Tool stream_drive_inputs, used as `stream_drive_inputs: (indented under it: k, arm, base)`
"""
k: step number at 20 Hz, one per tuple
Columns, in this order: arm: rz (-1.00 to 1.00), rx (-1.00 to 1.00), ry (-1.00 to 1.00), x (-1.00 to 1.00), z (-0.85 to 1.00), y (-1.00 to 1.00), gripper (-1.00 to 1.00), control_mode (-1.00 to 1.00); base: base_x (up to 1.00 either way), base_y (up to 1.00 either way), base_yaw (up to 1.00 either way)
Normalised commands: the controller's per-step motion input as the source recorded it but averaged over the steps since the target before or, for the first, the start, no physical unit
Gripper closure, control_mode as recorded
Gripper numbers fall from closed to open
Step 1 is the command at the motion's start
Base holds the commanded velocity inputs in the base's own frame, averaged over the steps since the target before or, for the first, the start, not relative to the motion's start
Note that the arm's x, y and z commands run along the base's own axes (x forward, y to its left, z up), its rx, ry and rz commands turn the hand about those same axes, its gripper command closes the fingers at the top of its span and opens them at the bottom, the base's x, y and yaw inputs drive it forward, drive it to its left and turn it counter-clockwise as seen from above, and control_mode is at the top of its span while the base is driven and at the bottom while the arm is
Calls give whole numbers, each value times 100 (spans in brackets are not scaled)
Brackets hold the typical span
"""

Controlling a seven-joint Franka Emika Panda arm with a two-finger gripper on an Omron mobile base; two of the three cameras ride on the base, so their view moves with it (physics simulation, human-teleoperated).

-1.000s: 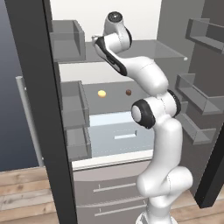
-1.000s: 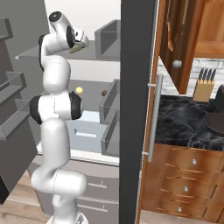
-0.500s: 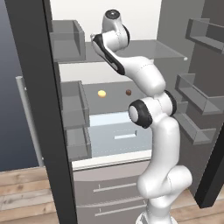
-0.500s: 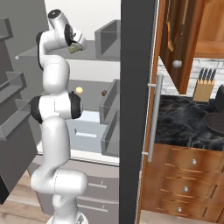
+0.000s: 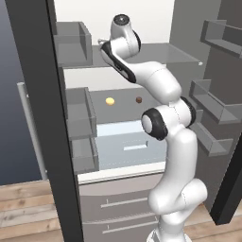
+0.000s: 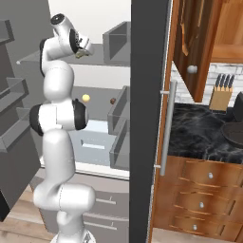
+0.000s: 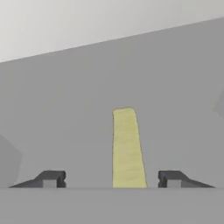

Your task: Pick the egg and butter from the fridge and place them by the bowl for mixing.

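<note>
The fridge (image 5: 156,28) stands open. On its top shelf (image 5: 165,54) lies the butter (image 7: 127,148), a pale yellow block. My gripper (image 7: 111,178) straddles it, open, with a gap between the block and each of my fingertips (image 7: 50,178). From the right base, my gripper (image 6: 83,49) hovers at that shelf with the olive butter (image 6: 80,54) just under it. The egg (image 5: 110,100) (image 6: 86,98) lies one shelf lower. The dark bowl (image 6: 236,133) sits on the black counter at the far right.
A dark brown ball (image 5: 139,99) lies right of the egg. The dark fridge door (image 6: 147,118) with its silver handle (image 6: 167,128) stands between fridge and counter. Door bins (image 5: 78,108) flank the shelves. A knife block (image 6: 221,94) stands on the counter.
The hand has sunk a little lower over the top shelf. The rest of the arm and the egg stay as they were.
</note>
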Motion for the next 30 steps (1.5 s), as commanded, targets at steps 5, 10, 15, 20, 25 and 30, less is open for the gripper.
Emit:
stream_drive_inputs:
  k: [5, 10, 15, 20, 25, 30]
  arm:
    - [0, 0, 0, 1, 0, 0, 100, -100]
    - [0, 0, -27, -4, 16, 0, 100, -100]
    - [0, 2, -24, -63, 19, -4, 100, -100]
    - [0, 1, -37, -100, 1, -31, 100, -100]
    - [-6, 3, -23, -100, 0, -70, 100, -100]
    - [-13, 1, 0, -100, 2, -40, 100, -100]
  base:
    - [0, 0, 0]
    - [0, 0, 0]
    - [0, 0, 0]
    - [0, 0, 0]
    - [0, 0, 0]
    - [0, 0, 0]
